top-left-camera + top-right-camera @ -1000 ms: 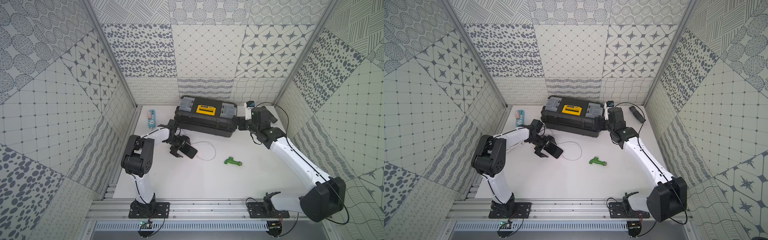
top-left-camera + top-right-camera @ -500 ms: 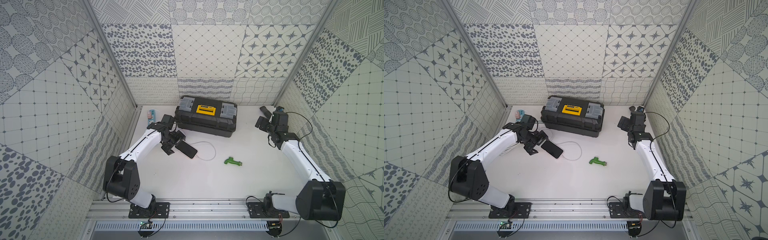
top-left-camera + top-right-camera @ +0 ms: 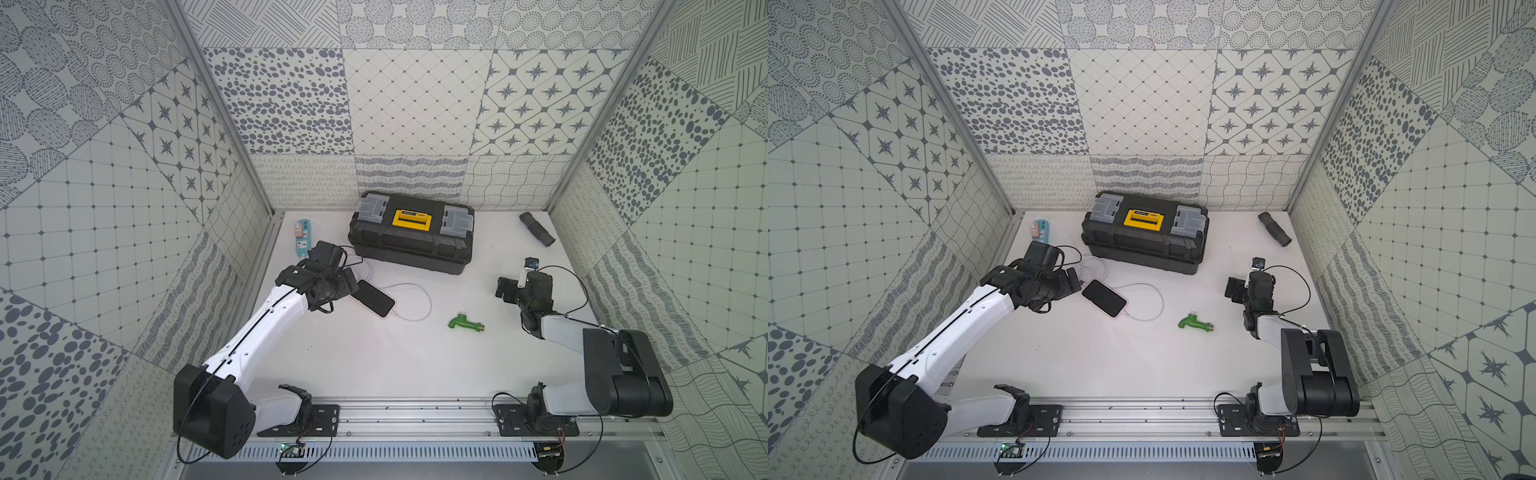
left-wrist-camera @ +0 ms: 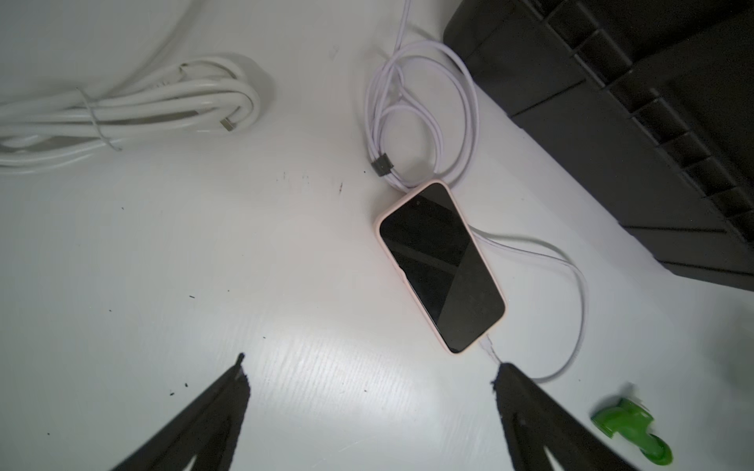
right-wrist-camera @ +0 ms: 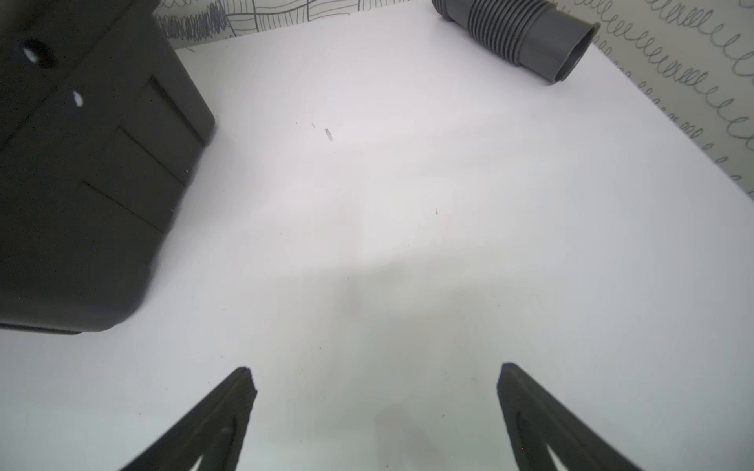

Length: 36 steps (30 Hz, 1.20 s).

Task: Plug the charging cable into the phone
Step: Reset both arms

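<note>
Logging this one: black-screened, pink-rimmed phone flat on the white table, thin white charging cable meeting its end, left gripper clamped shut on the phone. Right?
Only the grip is wrong: the left wrist view shows the left gripper open, jaws wide apart, clear of the phone. The charging cable does meet its end.

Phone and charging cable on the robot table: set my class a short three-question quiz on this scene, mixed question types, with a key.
1. True or false: the left gripper and the right gripper both stand open, holding nothing.
2. What lies between the phone and the right gripper? A) red cup B) green fitting C) blue sponge
3. Fill the gap: the charging cable reaches the phone at one of its ____ edges.
Key: 1 true; 2 B; 3 short.
</note>
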{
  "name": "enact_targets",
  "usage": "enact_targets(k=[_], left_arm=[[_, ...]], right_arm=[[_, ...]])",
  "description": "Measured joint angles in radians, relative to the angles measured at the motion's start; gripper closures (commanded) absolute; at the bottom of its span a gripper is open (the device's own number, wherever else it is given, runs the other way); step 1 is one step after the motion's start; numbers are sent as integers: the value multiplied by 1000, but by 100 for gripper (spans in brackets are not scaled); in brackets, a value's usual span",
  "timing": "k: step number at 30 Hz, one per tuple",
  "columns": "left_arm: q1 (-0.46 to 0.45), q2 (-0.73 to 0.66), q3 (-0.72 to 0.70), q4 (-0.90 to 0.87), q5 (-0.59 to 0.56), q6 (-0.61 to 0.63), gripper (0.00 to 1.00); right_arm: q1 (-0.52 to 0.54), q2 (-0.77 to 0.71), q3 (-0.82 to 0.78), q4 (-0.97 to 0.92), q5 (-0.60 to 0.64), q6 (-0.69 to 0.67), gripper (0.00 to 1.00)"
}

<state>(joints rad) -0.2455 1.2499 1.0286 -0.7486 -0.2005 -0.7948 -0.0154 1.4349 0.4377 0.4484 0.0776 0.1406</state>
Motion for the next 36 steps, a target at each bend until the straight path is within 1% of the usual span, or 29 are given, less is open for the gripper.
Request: enact_targets(k=[7, 9, 12, 16, 20, 25, 30, 36], left_arm=[[1, -207, -253, 243, -120, 199, 3], [5, -235, -313, 322, -145, 268, 3], [26, -232, -409, 476, -166, 378, 3], [69, -147, -504, 670, -166, 472, 3], [120, -31, -556, 859, -160, 533, 3], [162, 121, -579, 1085, -116, 597, 3], [179, 260, -625, 1315, -48, 652, 3], [187, 316, -636, 1446, 13, 692, 3]], right_arm=[[0, 84, -64, 319, -59, -26, 3], [0, 111, -67, 352, -70, -29, 3], [0, 117, -67, 381, -82, -37, 3], [0, 117, -67, 402, -89, -44, 3], [0, 117, -67, 402, -93, -44, 4], [0, 117, -67, 402, -93, -44, 3], [0, 117, -67, 401, -96, -45, 3], [0, 117, -66, 402, -96, -45, 4]])
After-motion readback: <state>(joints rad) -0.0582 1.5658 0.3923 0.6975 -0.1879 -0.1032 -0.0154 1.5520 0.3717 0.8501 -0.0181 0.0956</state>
